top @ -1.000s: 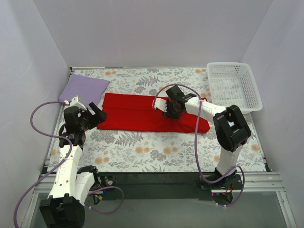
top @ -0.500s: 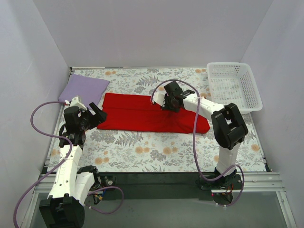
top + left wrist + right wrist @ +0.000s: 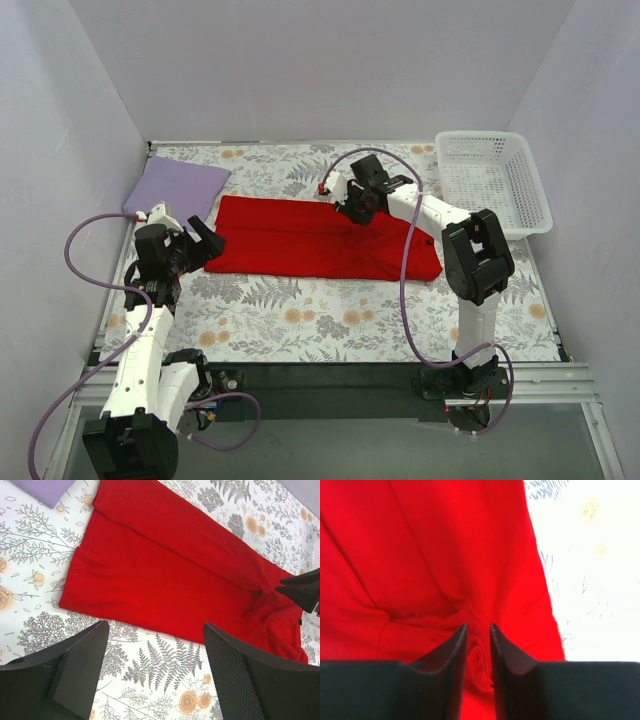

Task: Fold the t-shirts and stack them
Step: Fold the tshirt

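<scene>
The red shirt [image 3: 320,240] lies flat across the middle of the floral cloth [image 3: 300,320] that covers the desk, folded into a long band running left to right, with creases along its length; the lavender shirt [image 3: 178,188] sits folded at the far left corner, near the red one's far left corner but apart from it; a white basket [image 3: 490,185] stands at the far right corner; the right hand [image 3: 353,211] is down at the far edge of the red shirt, a little right of its middle, and its wrist view shows the two fingers [image 3: 452,647] drawn narrow with a small ridge of red cloth pinched between them, wrinkles running out from the pinch; the left hand [image 3: 200,243] hangs above the cloth just beside the near left end of the red shirt, its fingers [image 3: 75,672] spread wide and holding nothing, with bare floral cloth and the shirt's near edge seen between them
</scene>
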